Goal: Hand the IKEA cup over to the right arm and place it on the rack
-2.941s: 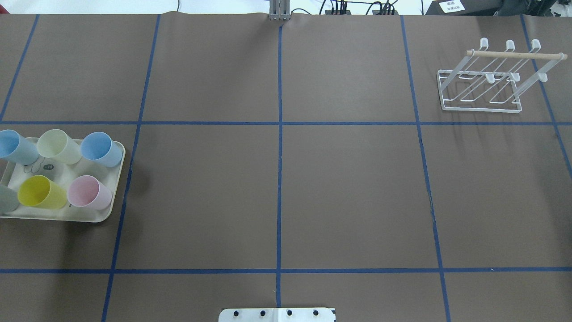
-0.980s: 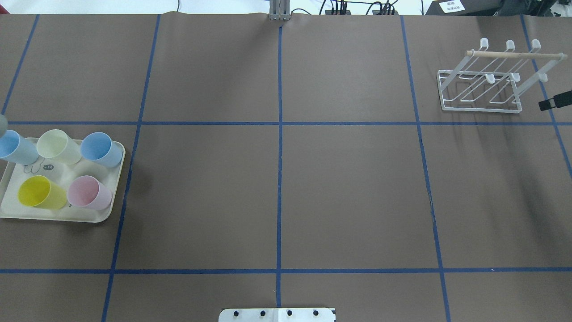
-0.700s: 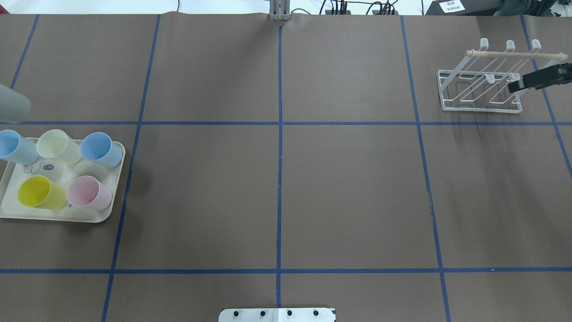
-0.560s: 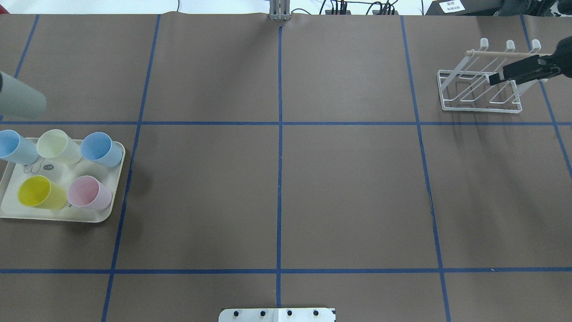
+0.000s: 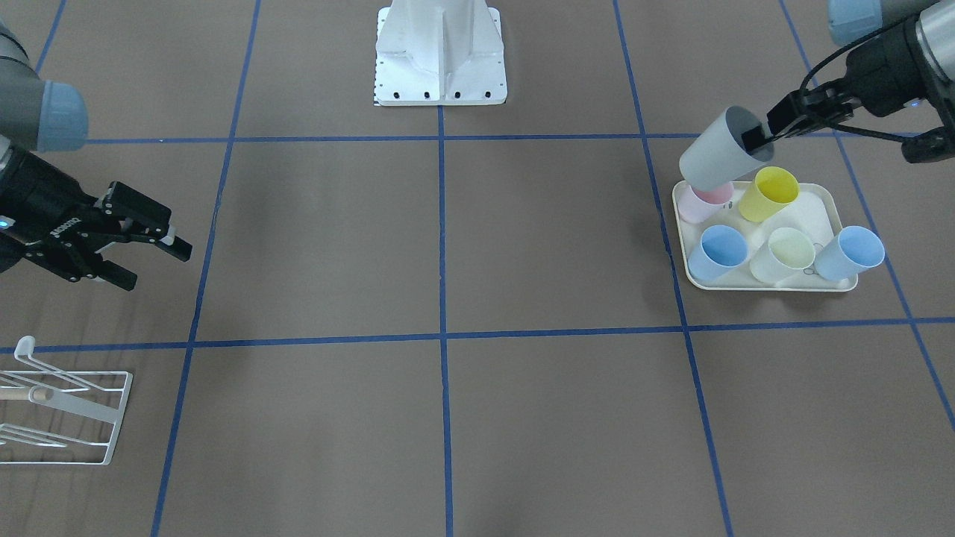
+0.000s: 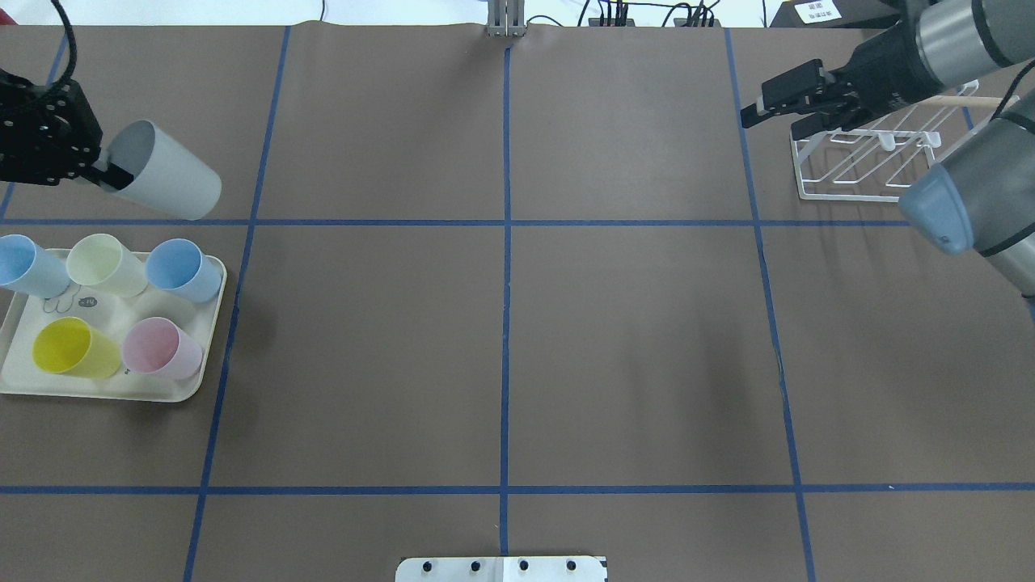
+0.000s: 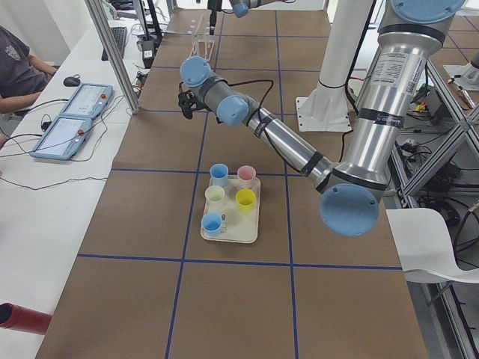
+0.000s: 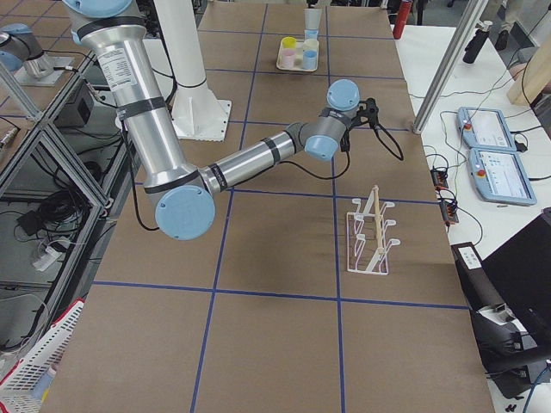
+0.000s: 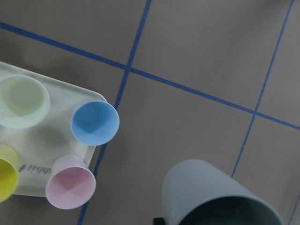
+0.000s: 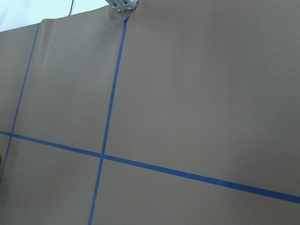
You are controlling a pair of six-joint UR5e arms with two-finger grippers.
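Bimanual cup transfer, cup lifted. The left end effector (image 6: 111,171) is clamped on the rim of the grey cup (image 6: 166,174): one finger lies inside the mouth and the other against the outer wall. The cup hangs in the air, tilted, with its mouth towards the end effector and its base pointing to the middle of the bench (image 6: 631,339). It is clear of the cream tray (image 6: 105,394), raised well above its level.

Five cups stand on the tray: two blue cups (image 6: 182,271), a pale yellow-green cup (image 6: 105,265), a yellow cup (image 6: 73,347) and a pink cup (image 6: 162,347).

At the opposite end of the bench, the right end effector (image 5: 153,267) is raised above the surface. Its jaws are apart and hold nothing. It is near the white wire rack (image 6: 861,166) without touching it. The rack stands on the bench with its wooden crossbar uppermost, and no cup hangs on its prongs. Blue tape lines divide the brown bench cover into rectangles.
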